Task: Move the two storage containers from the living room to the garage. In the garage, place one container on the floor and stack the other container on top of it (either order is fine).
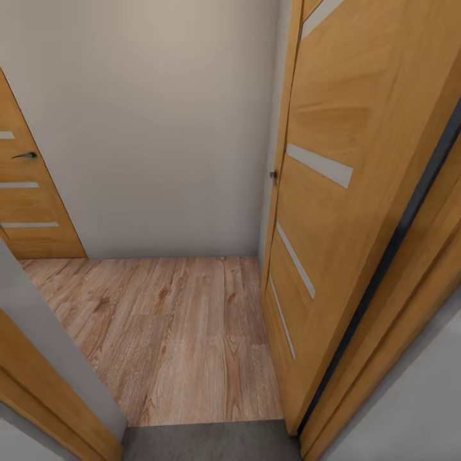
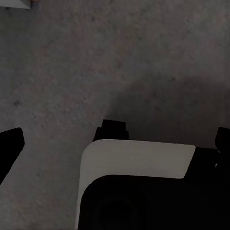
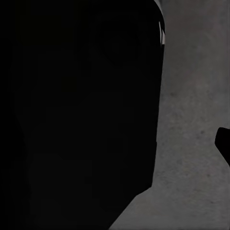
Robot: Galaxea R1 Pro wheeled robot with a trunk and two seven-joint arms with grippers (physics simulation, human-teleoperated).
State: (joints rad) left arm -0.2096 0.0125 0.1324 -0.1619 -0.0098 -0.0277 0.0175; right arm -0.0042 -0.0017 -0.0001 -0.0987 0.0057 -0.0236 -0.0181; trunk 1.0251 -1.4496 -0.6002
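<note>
Wood-plank hallway (image 1: 166,333) lies ahead through open orange door (image 1: 333,192); concrete floor (image 2: 96,62) underfoot. Transit step, judged; next, drive onward. Grippers' grasp: cannot tell.

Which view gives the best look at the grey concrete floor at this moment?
The left wrist view: speckled concrete floor covers most of it, above the robot's own dark body. The right wrist view shows a strip at one side; the head view shows a sliver at the threshold.

Doorway scene: grey concrete floor (image 1: 211,442) at the threshold, wood plank floor (image 1: 173,333) beyond, plain white wall (image 1: 153,121) behind, open orange door (image 1: 333,211) with frosted strips at right, second orange door (image 1: 25,198) at left.
</note>
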